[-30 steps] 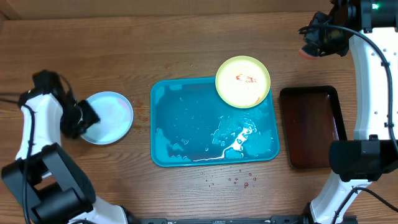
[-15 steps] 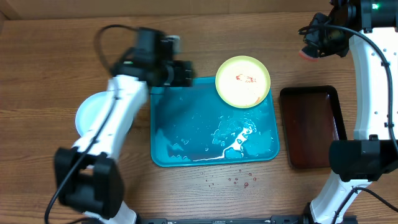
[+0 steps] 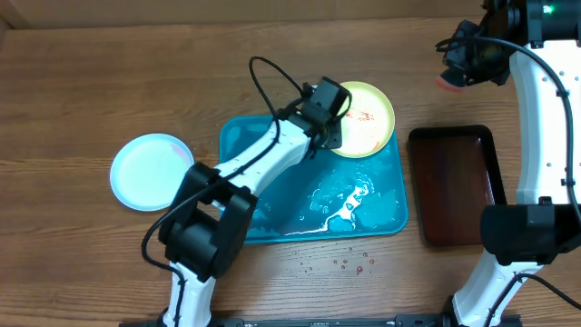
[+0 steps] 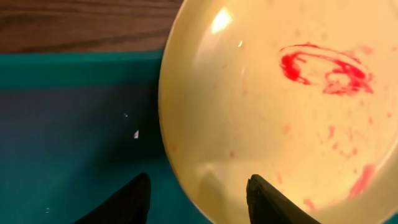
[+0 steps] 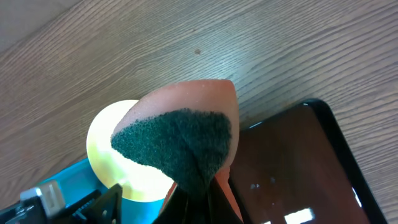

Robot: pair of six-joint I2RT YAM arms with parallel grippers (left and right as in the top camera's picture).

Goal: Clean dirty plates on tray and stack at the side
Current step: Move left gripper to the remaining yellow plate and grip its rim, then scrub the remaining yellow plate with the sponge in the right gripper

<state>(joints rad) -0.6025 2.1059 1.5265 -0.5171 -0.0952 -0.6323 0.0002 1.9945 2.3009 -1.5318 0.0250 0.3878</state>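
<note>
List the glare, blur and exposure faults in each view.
Overhead: white glare streaks on the wet turquoise tray. Left wrist: the yellow plate looks soft, with a bright highlight near its top rim; the left gripper is a dark silhouette. Right wrist: the sponge is sharp, the plate behind it is blown out, and the dark tray mirrors lights.

Wooden bench [image 3: 109,73] carries a blue tray [image 3: 263,191] at centre, with a dark tray [image 3: 454,186] just beside it toward the right edge. A white plate [image 3: 150,171] lies toward the left edge. Red droplets [image 3: 349,263] lie near the front edge.
</note>
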